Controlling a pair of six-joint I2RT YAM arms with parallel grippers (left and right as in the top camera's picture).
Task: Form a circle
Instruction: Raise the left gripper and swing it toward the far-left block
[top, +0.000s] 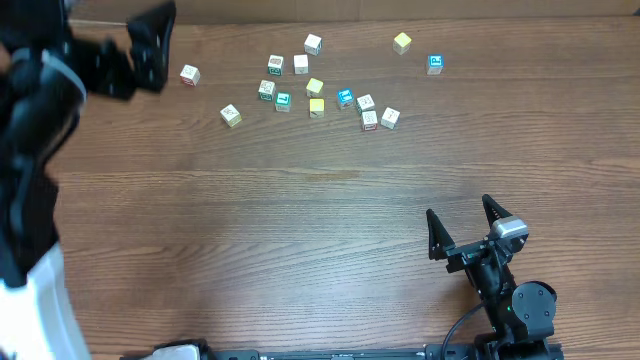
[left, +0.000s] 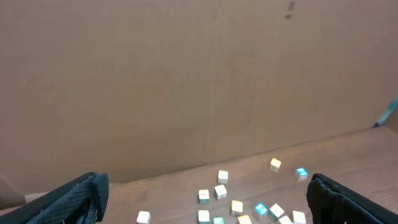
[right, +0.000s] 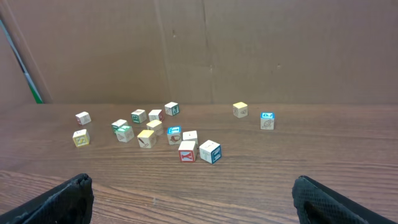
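Not yet a circle: loose cluster of tiny cubes (top: 267, 89) at far-centre of table (top: 300, 230); left gripper (top: 158, 48) and right gripper (top: 460, 208) spread wide, empty.
Likely light, rigid, prone to skidding; best pinched across two opposite flat faces, or nudged sideways.

The wooden desk (top: 300, 220) bears small printed cubes (top: 315, 87) scattered ahead and left of the right pincer (top: 459, 208). A yellow cube (top: 402, 42) and a blue-faced cube (top: 435, 63) sit apart, roughly straight ahead of it.
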